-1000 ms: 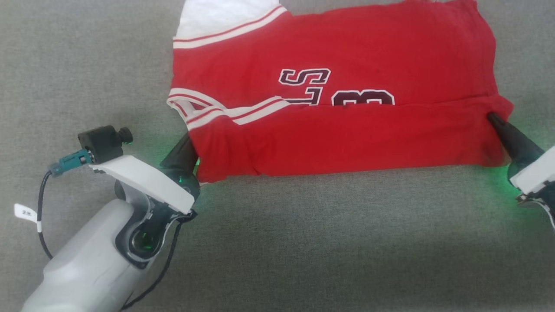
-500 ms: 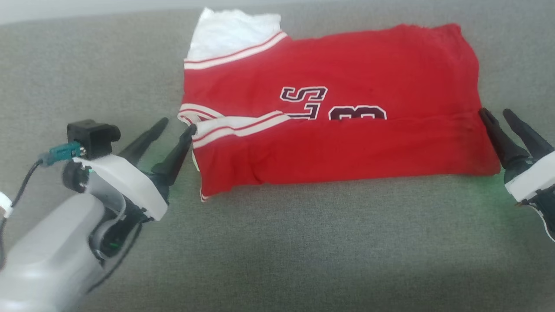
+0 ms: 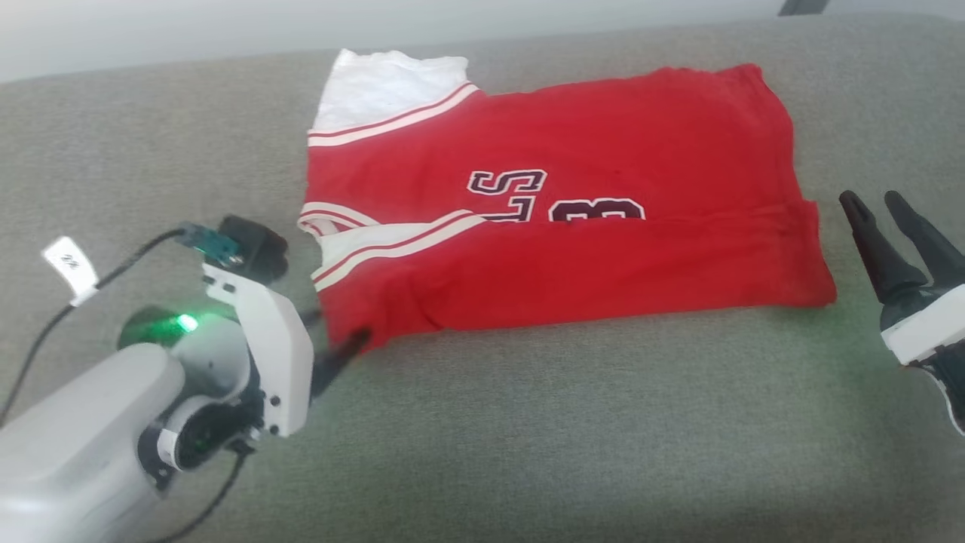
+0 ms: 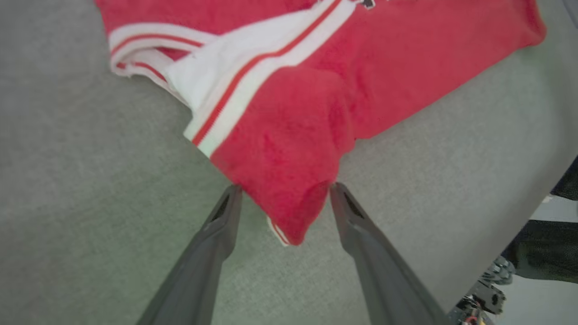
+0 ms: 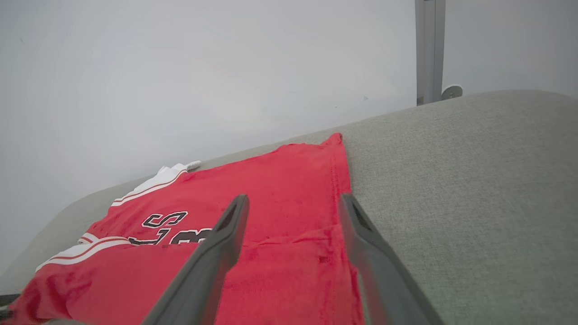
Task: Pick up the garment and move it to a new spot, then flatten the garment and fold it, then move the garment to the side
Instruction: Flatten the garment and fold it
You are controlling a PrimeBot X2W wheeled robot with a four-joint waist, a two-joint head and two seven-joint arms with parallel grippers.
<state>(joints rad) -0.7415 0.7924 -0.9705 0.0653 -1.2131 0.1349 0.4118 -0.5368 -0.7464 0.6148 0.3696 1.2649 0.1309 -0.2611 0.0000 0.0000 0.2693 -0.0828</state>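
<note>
Head view, garment (image 3: 565, 256) released, left end effector (image 3: 338, 332), right end effector (image 3: 871, 197) now spread

Grey fabric-covered counter (image 3: 528, 437) spreads across the lower frame; pale plain wall (image 5: 180, 67) behind, grey metal post (image 5: 430, 49) standing upper right.

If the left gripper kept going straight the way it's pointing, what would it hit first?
The garment. Its near corner sits between the left gripper's open fingers, so it would run into red cloth almost at once; its height above the cloth is unclear.
</note>
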